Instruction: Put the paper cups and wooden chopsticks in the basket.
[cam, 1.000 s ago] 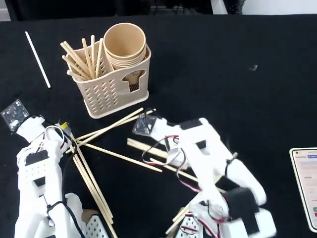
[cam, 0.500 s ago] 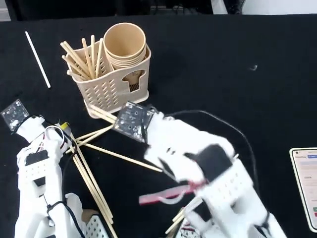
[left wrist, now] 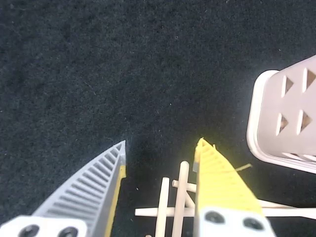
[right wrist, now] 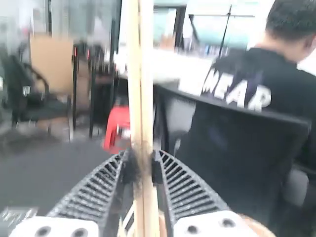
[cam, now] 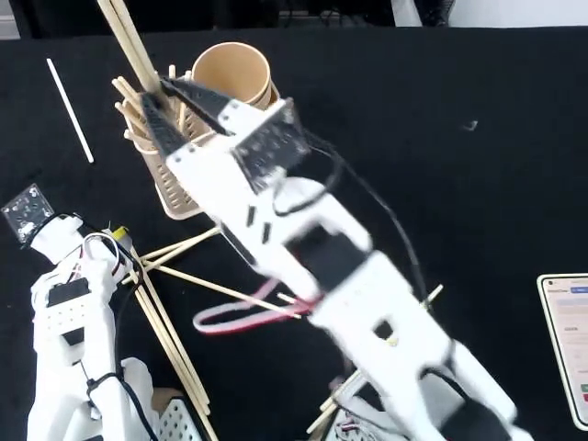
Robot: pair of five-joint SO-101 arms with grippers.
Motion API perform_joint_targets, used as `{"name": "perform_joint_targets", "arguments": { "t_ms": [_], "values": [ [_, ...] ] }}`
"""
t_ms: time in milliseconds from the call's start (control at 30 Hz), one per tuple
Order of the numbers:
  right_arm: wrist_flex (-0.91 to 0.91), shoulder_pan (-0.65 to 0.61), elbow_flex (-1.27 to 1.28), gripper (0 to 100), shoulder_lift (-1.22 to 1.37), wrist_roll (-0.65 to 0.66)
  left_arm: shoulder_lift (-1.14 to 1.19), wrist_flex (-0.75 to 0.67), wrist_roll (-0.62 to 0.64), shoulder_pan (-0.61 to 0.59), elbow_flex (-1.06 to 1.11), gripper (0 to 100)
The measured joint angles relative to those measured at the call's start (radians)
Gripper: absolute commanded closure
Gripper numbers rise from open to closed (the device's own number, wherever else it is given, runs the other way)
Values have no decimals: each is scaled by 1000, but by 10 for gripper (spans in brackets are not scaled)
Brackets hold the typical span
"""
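Over the last second the right arm has swung up off the table (cam: 441,138) and across to the basket (cam: 172,190), taking the sticks it picked from the middle of the table with it. The left arm has not shifted.

One pale stick (cam: 70,109) lies alone near the table's left edge, well apart from everything else. Toward the near left corner, the left gripper (left wrist: 161,144) hangs with its fingers spread just above a tangle of loose chopsticks (cam: 175,344), holding nothing. I count roughly seven loose sticks fanned from there toward the middle of the near edge, though where they cross or pass under the arm I cannot be exact.

The basket stands toward the far left. It holds a bundle of about eight chopsticks (cam: 129,136) in one compartment and a nested stack of paper cups (cam: 230,73) in the other; several rims show, number unclear. No cup is left on the table. The right gripper (cam: 154,90) is just over the basket's stick side, its fingers pressed on what looks like two held chopsticks (right wrist: 139,98) pointing steeply up.

So the cups look done, and the sticks perhaps half done. A phone (cam: 565,344) lies at the right edge.
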Motion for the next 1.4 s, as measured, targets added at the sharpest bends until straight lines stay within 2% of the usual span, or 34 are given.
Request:
{"name": "perform_joint_targets", "arguments": {
  "t_ms": [67, 200, 367, 533, 667, 833, 1000, 1100, 1233, 1400],
  "values": [
    [-89, 2, -18, 987, 101, 0, 0, 0, 0, 0, 0, 773],
    [-127, 41, -81, 975, 301, -44, 0, 0, 0, 0, 0, 773],
    [-98, 81, -95, 849, 385, -103, 0, 0, 0, 0, 0, 773],
    [101, 80, -147, 881, 381, -109, 0, 0, 0, 0, 0, 773],
    [292, 80, -155, 890, 250, -109, 0, 0, 0, 0, 0, 773],
    [710, 80, -161, 861, -21, -101, 0, 0, 0, 0, 0, 773],
    [1195, 83, -63, 726, -133, 80, 0, 0, 0, 0, 0, 773],
    [1358, 92, 109, 694, -133, 233, 0, 0, 0, 0, 0, 773],
    [1332, 141, 382, 706, -133, 407, 0, 0, 0, 0, 0, 773],
    [1102, 224, 674, 775, -133, 519, 0, 0, 0, 0, 0, 773]
  ]
}}
